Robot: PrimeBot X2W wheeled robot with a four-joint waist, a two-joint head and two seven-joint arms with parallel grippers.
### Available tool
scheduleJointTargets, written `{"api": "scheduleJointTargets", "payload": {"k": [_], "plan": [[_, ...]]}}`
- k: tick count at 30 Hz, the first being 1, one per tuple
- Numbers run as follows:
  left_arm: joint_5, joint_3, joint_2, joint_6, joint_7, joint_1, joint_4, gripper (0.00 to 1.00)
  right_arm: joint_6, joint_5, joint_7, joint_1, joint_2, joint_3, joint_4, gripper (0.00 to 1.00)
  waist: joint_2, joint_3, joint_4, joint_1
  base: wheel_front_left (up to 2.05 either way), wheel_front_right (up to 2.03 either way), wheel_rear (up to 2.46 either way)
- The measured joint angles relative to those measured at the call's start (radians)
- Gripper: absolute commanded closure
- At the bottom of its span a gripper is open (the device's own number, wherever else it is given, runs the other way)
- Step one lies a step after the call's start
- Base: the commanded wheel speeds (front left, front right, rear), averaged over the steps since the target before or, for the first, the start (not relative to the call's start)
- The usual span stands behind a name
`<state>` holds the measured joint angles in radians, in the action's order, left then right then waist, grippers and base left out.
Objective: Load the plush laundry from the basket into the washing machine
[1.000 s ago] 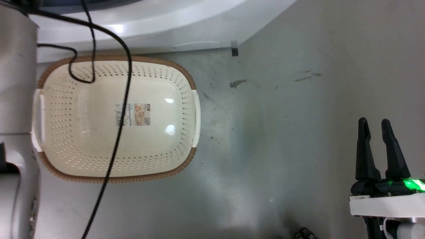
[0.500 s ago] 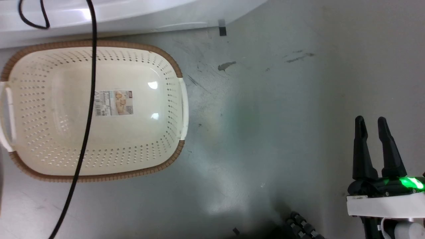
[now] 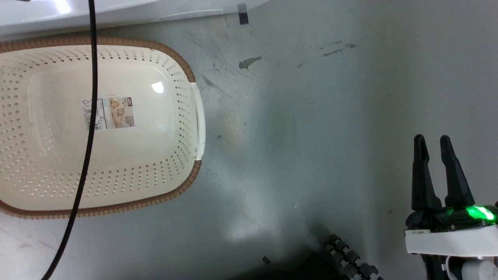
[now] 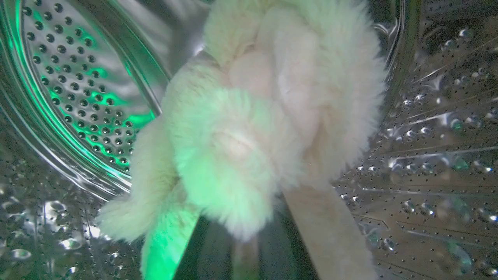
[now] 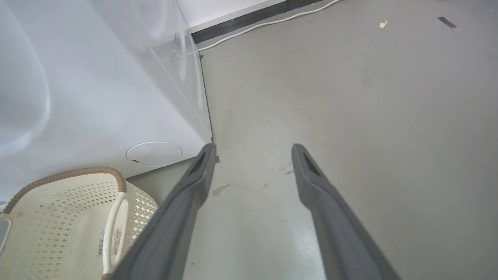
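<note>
Your head view swung, so the empty basket (image 3: 199, 116) sits further frame-left. Left gripper (image 4: 243, 252) pinches the plush (image 4: 272, 116) inside the drum (image 4: 70, 77); right gripper (image 3: 431, 139) is wide and empty, so release next

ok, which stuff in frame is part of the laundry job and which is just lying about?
Job:
- plush, inside the drum
- basket, no laundry in it
- washer

Lying about:
- black cable, crossing over the basket
- floor stain
- tape bit
- white cord by the wall
</note>
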<state>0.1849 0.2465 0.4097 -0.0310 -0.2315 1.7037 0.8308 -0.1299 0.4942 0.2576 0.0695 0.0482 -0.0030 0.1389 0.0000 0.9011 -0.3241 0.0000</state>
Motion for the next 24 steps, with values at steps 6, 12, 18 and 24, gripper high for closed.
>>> {"api": "scheduleJointTargets", "payload": {"k": [6,12,18,24], "plan": [[0.008,-0.002,-0.012,0.001,-0.008,0.017,0.044,0.00,0.000,0.002,0.000,0.000,0.000,0.000,0.003,0.00,0.0000,0.008,0.000,0.0000,0.00,0.00,0.00],[0.021,0.005,-0.032,0.001,-0.013,0.020,0.086,0.00,0.000,0.001,0.000,0.000,0.000,-0.013,0.006,0.00,0.0000,0.009,0.013,0.0000,0.00,0.00,0.00],[0.041,0.007,-0.055,0.000,-0.016,0.015,0.119,0.00,0.000,-0.010,0.000,0.001,0.000,-0.024,0.013,0.00,0.0000,-0.001,0.039,0.0000,0.00,0.00,0.00],[0.064,0.003,-0.099,0.001,-0.022,-0.025,0.127,0.00,0.000,-0.030,0.000,0.004,0.000,-0.037,0.017,0.00,0.0000,-0.022,0.075,0.0000,0.00,0.00,0.00]]}}
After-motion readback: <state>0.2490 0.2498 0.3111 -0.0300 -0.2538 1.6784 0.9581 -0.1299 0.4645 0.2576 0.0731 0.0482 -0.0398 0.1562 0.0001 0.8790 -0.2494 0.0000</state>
